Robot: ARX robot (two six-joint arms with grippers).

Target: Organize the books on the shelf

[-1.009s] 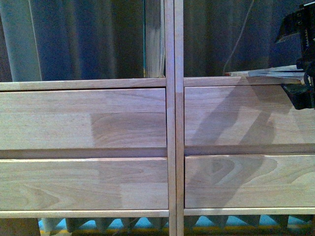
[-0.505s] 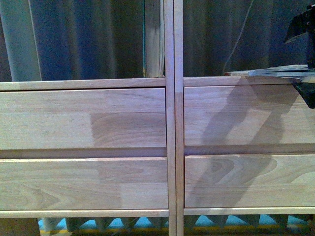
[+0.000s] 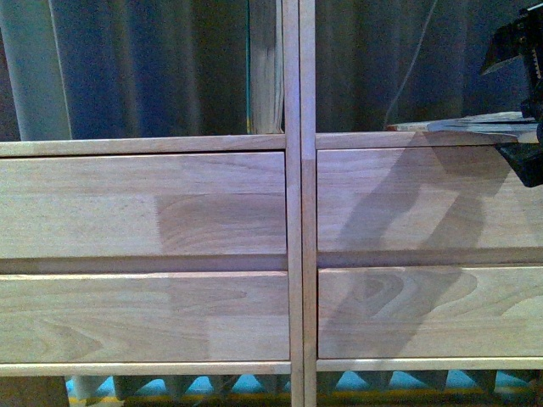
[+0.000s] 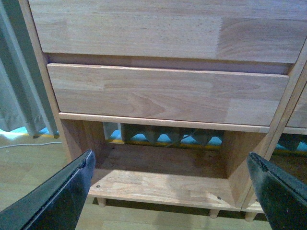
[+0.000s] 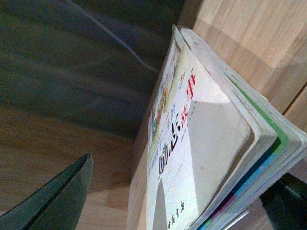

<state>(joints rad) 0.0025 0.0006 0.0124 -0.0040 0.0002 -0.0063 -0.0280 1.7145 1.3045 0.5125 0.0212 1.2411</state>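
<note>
The white-covered book (image 3: pixel 462 125) is seen in the front view at about two o'clock. It lies flat on the ledge of the shelf (image 3: pixel 144 146), above the right-hand drawer fronts (image 3: pixel 424 203). It is straddled by the right gripper (image 3: pixel 514 103), whose fingers are spread wide, one well clear of the cover (contact at the other cannot be told). A second book (image 3: pixel 265 72) is stood upright at twelve o'clock, against the central upright (image 3: pixel 299 254). The left gripper (image 4: pixel 170 155) is spread wide, with nothing held between its fingers.

Book (image 5: pixel 206 134) cover reads "励志"; red chars unclear.
</note>
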